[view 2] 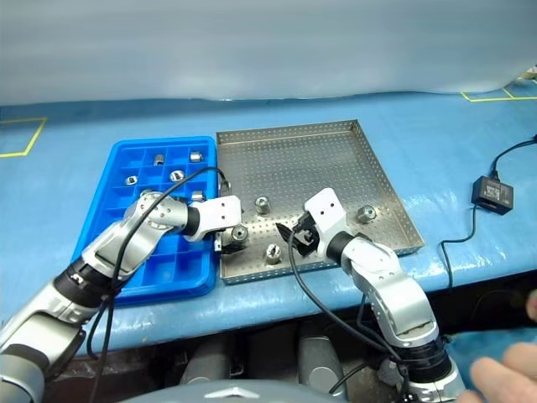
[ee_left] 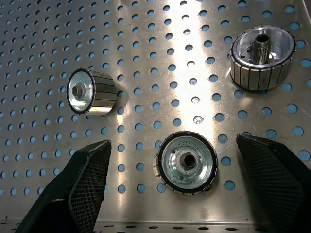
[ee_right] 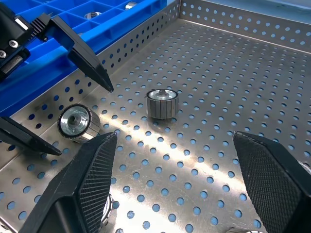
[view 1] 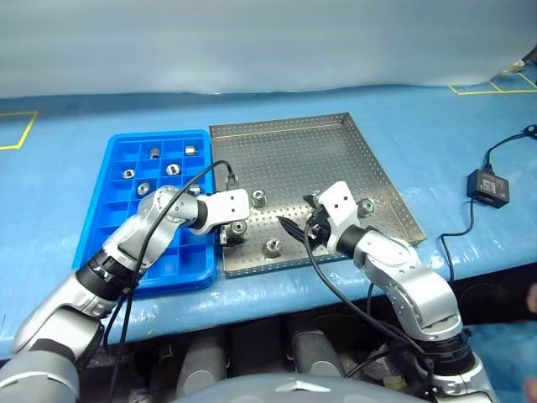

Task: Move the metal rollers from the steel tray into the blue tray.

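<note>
Risky: left tool [ee_left: 184,187] open astride a roller [ee_left: 187,164] lying on its side in the steel tray [view 1: 336,143]; closing off-centre may roll it away, right tool [ee_right: 189,179] open, empty.

A blue-covered table [view 1: 277,294] carries the blue tray [view 1: 113,222], the steel tray [view 1: 336,151] and a black adapter [view 1: 488,186].

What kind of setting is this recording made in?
Probably a lab or workshop bench set up for parts sorting: a blue-covered table marked with yellow tape, a perforated steel tray of metal rollers beside a compartmented blue tray, and a power adapter with its cable.
</note>
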`<state>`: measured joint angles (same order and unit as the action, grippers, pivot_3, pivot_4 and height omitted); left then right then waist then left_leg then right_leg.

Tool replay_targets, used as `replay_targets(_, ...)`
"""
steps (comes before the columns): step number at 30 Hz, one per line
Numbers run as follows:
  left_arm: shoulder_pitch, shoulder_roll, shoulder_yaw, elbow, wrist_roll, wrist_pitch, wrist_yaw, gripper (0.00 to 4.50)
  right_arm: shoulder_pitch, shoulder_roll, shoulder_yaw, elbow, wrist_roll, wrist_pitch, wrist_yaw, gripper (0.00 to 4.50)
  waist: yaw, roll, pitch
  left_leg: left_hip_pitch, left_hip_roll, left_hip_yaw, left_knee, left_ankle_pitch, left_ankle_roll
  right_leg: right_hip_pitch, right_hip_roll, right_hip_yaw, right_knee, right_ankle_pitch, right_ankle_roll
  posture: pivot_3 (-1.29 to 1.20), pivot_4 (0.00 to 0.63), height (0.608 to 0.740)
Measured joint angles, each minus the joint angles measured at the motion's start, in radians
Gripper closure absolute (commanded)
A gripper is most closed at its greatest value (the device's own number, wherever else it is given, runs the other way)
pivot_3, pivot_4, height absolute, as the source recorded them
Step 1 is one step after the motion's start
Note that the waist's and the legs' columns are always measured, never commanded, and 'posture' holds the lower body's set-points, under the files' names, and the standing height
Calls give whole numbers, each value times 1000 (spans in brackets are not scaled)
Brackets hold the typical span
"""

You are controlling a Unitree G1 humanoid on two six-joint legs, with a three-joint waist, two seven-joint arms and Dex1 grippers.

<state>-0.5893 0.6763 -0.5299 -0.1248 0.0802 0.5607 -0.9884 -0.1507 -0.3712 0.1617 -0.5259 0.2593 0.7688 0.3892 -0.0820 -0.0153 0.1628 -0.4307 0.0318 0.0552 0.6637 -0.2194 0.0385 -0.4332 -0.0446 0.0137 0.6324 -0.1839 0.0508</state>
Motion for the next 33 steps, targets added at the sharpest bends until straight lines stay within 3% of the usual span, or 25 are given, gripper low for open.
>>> replay_targets(4,-8,-8,-7,7,29,12,-11,0,0,3,0,0,-2,-1,-5,491,-4,1,0,1,0,0,2,0,0,0,0,0,4,0,0,-190,150,740)
replay_targets(11,-10,-21,-8,7,59,44,-10,2203,-16,7,6,0,-10,-2,-6,464,-12,1,-1,2,0,0,3,2,-1,-2,0,1,11,-1,-1,-189,150,740)
replay_targets(16,-10,-45,-9,12,74,47,0,2203,-45,7,13,8,-18,-3,0,464,-12,1,-1,1,0,0,3,2,-1,-4,0,2,12,-1,-1,-177,150,740)
replay_targets(19,-8,-57,5,14,63,48,4,2768,-51,8,18,12,-18,-3,2,464,-12,1,-1,-1,0,1,3,3,-1,-6,0,3,12,-1,-1,-171,150,740)
replay_targets(21,-8,-63,20,13,53,49,6,3392,-53,8,20,12,-19,-3,4,464,-12,1,-1,-1,-1,1,2,3,-1,-7,1,3,12,-1,-1,-169,150,740)
replay_targets(33,3,-43,39,3,31,71,-20,3392,-68,8,22,34,-22,-2,5,464,-12,1,-1,-1,0,1,2,3,-1,-8,1,4,13,-1,-2,-163,150,740)
